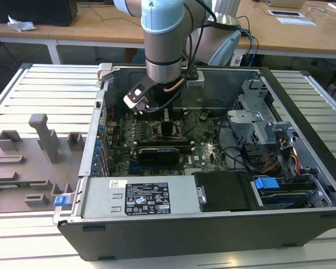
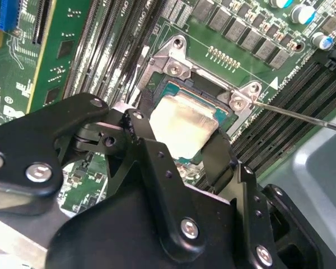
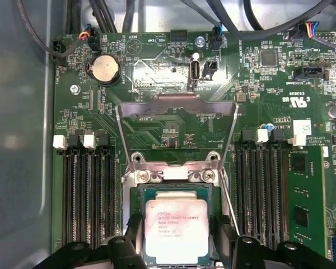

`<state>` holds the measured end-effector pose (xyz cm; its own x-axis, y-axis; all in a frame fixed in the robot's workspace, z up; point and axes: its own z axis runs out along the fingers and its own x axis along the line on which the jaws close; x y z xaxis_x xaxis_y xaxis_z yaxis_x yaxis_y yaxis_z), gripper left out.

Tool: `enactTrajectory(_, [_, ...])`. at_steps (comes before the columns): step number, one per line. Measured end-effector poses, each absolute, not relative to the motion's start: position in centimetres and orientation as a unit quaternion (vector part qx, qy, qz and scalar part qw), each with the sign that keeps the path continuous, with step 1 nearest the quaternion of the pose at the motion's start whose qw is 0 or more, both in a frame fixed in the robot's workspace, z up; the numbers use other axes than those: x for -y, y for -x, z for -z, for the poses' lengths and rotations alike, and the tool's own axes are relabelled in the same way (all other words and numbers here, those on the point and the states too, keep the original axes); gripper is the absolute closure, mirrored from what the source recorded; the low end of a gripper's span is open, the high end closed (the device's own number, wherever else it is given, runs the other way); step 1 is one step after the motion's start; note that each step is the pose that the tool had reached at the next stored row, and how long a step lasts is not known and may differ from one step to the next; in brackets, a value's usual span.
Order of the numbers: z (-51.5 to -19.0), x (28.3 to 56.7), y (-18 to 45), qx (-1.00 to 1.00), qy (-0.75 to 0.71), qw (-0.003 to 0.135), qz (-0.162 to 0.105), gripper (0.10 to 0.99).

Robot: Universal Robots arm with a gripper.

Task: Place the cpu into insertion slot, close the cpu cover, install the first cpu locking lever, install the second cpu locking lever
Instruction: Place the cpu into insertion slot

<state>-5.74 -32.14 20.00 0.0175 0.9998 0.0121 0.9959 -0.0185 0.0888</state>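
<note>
Hovering low inside the open computer case, the gripper holds its open fingers around the cpu right at the insertion slot, seated or nearly so, while the cpu cover stands swung back and neither lever step looks done yet.

A robot arm built of thick silver-grey metal tubes, with rounded pale blue caps on its joints. At the wrist, a copper-coloured cable loops beside a white-edged black bracket. The pincer is matte black, made of flat hinged links with round pivots and bright silver screws, tapering to two narrow black fingers.
</note>
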Motion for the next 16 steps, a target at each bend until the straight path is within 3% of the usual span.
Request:
enactTrajectory(2, [-20.6, 32.1, 5.7, -0.7, -0.713, 0.027, -0.035, 0.486])
enactTrajectory(4, [-21.4, 32.1, 5.7, -0.7, -0.713, 0.027, -0.035, 0.612])
enactTrajectory(5, [-21.6, 32.1, 5.7, -0.7, -0.713, 0.027, -0.035, 0.612])
enactTrajectory(8, [-22.8, 32.1, 5.7, -0.7, -0.713, 0.027, -0.035, 0.792])
enactTrajectory(9, [-23.6, 32.1, 5.7, -0.7, -0.713, 0.027, -0.035, 0.914])
enactTrajectory(10, [-24.0, 32.1, 5.7, -0.7, -0.713, 0.027, -0.035, 0.976])
enactTrajectory(13, [-24.1, 32.1, 5.5, -0.7, -0.713, 0.021, -0.029, 0.98])
enactTrajectory(16, [-24.1, 32.1, 4.7, -0.7, -0.714, -0.012, -0.004, 0.98])
